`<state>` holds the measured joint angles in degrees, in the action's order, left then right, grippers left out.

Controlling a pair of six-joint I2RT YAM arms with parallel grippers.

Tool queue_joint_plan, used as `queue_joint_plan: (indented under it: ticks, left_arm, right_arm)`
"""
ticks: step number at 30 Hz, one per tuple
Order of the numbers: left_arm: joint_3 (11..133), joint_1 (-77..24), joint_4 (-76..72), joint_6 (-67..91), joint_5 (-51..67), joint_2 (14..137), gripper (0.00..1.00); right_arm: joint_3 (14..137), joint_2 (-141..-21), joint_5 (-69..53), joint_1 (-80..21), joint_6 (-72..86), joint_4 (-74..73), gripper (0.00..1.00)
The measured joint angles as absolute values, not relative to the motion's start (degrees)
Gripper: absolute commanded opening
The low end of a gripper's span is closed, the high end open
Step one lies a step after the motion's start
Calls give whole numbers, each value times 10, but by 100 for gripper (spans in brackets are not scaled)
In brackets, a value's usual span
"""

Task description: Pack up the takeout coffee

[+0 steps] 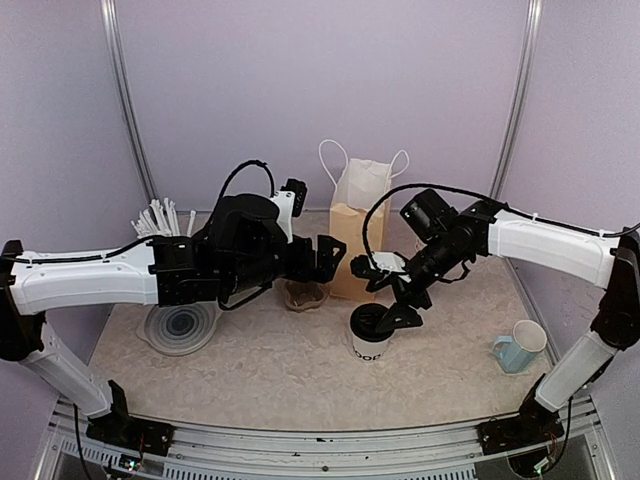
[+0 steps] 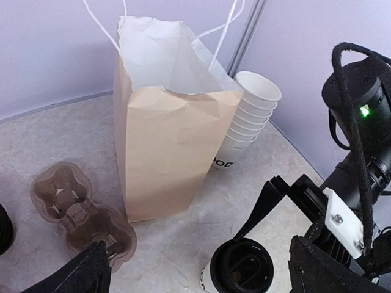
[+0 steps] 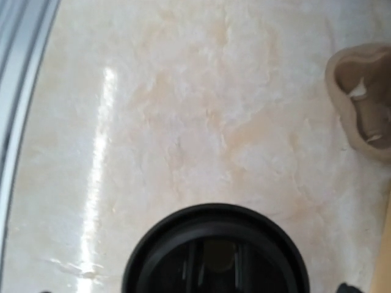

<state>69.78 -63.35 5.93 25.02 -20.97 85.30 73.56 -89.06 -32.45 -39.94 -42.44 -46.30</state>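
Landmark: tan paper bag with white cord handles (image 1: 358, 225), upright, mouth open.
Takeout coffee: small white paper cup with black plastic lid (image 1: 372, 343), standing on the table just in front of the bag.
Right gripper (image 1: 388, 318): over the cup; fingers spread wide, lid centred between them; apparently not touching, though the wrist view crops the tips.
Left gripper (image 1: 328, 256): fingers parted, holding nothing, at the bag's left side.
Carrier: brown moulded-pulp two-cup tray (image 1: 305, 295), flat, front-left of the bag.

the top view looks down from high at the near edge over the whole table (image 1: 250, 370). the left wrist view faces the paper bag (image 2: 165, 140) from nearby. the right wrist view looks straight down, close, onto the lidded cup (image 3: 214, 250) that all three share.
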Motion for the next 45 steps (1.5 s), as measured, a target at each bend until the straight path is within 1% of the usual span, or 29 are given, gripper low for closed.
queue_joint_plan:
  ticks: [3,5,10,15,31,34,37,40,45]
  left_arm:
    - [685,-630,51,250,-227,851,99]
    - [674,-626,48,251,-227,851,98]
    - [654,-614,41,256,-206,851,95]
    - [652,-608,33,258,-184,851,93]
    - [652,-597,29,270,-144,858,92]
    - [652,-595,29,270,-139,858,91]
    - [652,-592,29,272,-137,858,91]
    - [652,-589,29,272,-134,859,91]
    - [652,-584,21,272,-122,859,90]
  right_arm:
    - [735,-904,-304,-411,-426,-454,99]
    - [735,-908,-295,-413,-426,-446,97]
    - [735,-925,-281,-416,-427,-440,91]
    - [735,-944,-269,-423,-431,-441,88]
    - [732,-944,-252,-430,-420,-451,68]
    - [724,-933,-248,-428,-413,-463,67]
    - [708,-914,-248,-416,-406,-475,67]
    - [689,-889,-248,-383,-400,-490,68]
    - [659,-841,-242,-276,-397,-504,68]
